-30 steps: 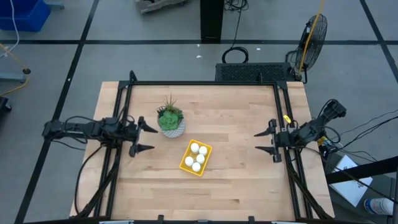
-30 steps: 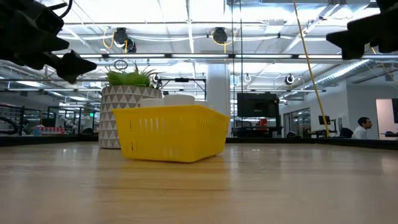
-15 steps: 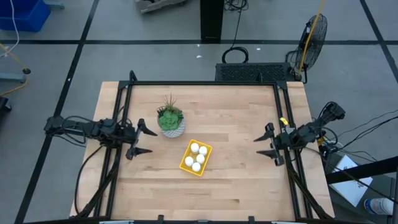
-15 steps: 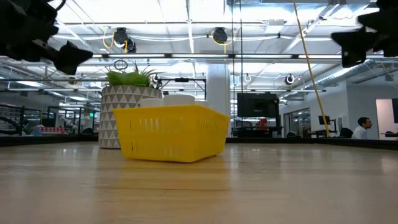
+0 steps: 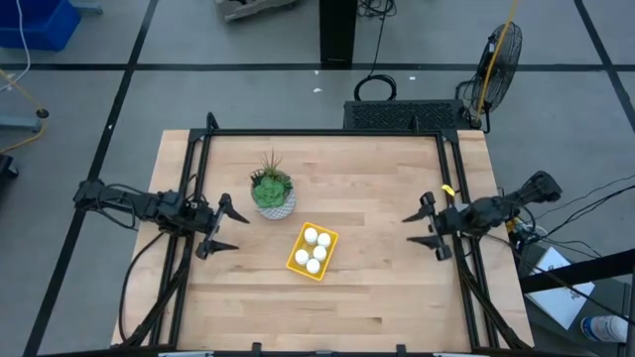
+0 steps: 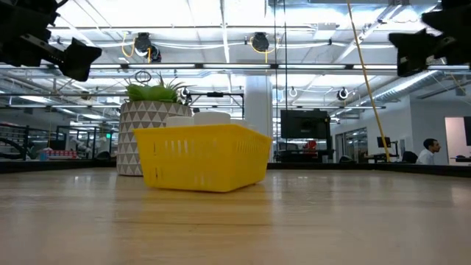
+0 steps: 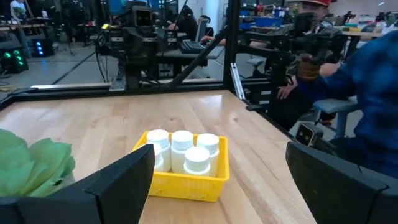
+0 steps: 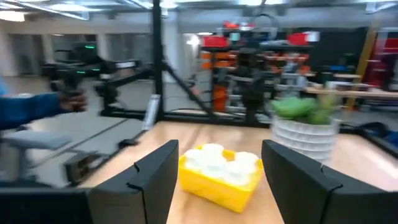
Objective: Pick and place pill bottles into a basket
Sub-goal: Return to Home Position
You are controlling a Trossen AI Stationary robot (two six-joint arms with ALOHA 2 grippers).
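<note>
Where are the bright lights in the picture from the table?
Low view: glowing ceiling strips fill the top, behind the left gripper and right gripper, which show as dark shapes. High view: even light, no glare on the table.

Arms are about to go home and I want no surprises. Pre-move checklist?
1. All pill bottles in the basket: ok, five white caps counted from above.
2. Left gripper open, holding nothing: ok.
3. Right gripper open, holding nothing: ok.
4. Both grippers apart from the basket and the plant pot: ok.
5. Basket sitting flat on the table: ok in the low view.
6. Person's blue sleeve beyond the table edge, out of the arms' path: cannot tell.
</note>
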